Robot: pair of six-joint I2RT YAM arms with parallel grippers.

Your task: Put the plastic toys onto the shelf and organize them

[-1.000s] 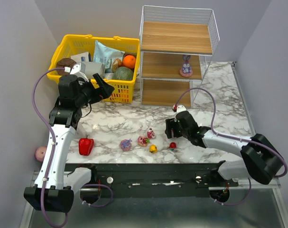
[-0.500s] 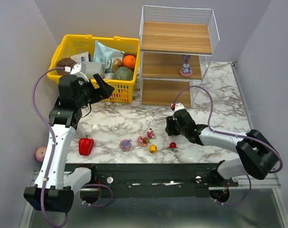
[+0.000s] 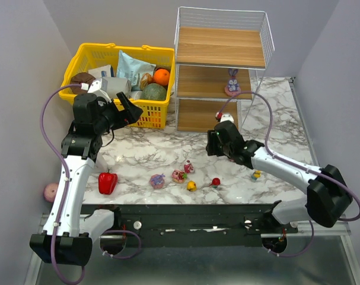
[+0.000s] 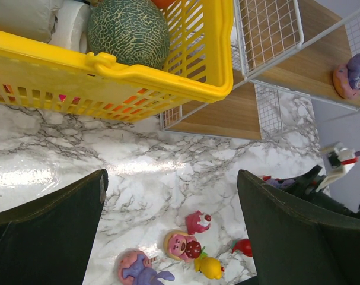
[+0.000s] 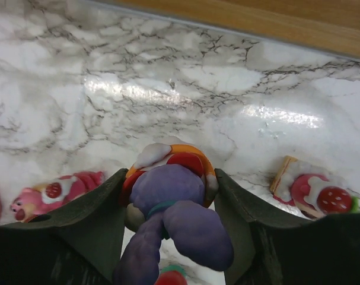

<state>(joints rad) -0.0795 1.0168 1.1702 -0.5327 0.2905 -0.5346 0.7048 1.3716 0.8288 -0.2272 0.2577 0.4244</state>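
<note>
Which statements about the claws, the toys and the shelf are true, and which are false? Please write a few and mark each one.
1. The right claw holds a purple toy. True.
2. The left claw grips the pepper. False: it is open and empty, and the pepper lies on the table.
3. A bunny stands on the middle board of the shelf. True.
4. The basket is empty. False: it holds a melon, an orange and more.
</note>
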